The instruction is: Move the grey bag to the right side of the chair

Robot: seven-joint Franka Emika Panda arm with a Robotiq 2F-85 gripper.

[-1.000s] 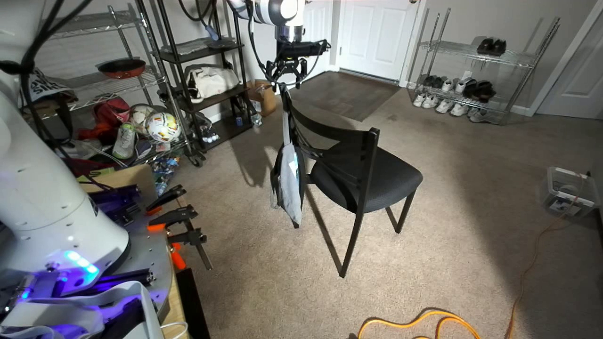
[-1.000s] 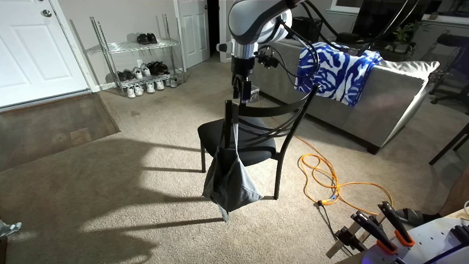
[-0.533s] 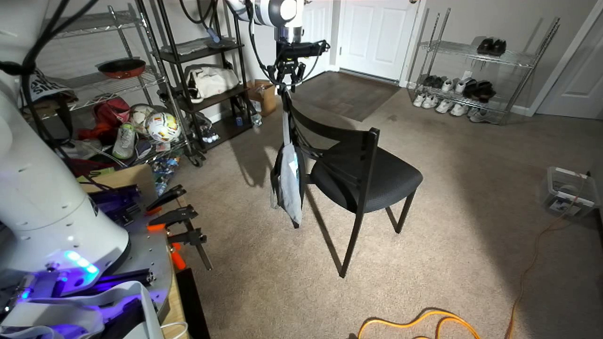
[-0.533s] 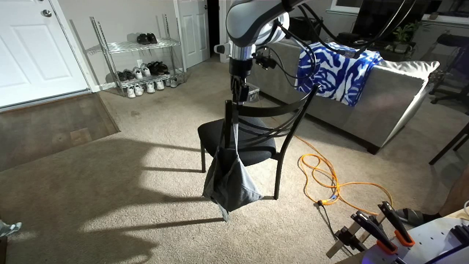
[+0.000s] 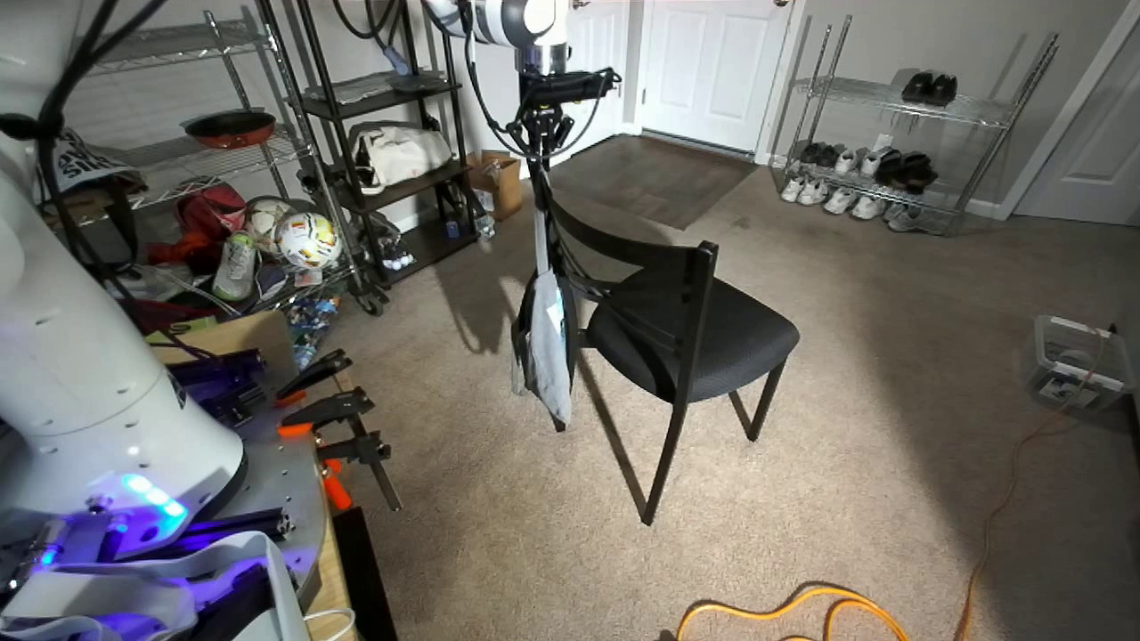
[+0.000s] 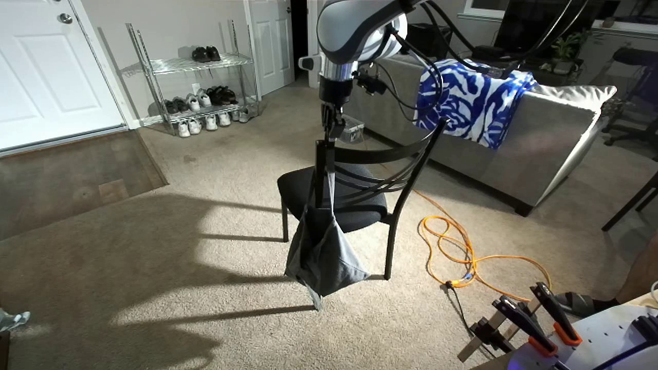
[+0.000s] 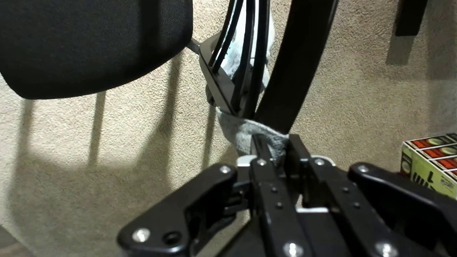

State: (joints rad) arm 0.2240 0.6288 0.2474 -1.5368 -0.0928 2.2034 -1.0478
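Wrist view: gripper clenched on a strap of the grey bag

Two fingers stand close together, pinching pale cloth between their tips, just beside the end of the backrest. The strap curves around that end of the chair.

In both exterior views the bag hangs at a rear post of the chair; seen from behind the backrest, it is the left-hand post. The bag's body hangs low, its bottom near the carpet; whether they touch, I cannot tell. The chair stands upright, its back turned toward the robot's base, and the arm reaches down from above.

An orange cord lies on the carpet. In an exterior view a blue-and-white blanket drapes over a couch, and shoes sit on a wire rack. A yellow-green box shows at the edge of the wrist view.
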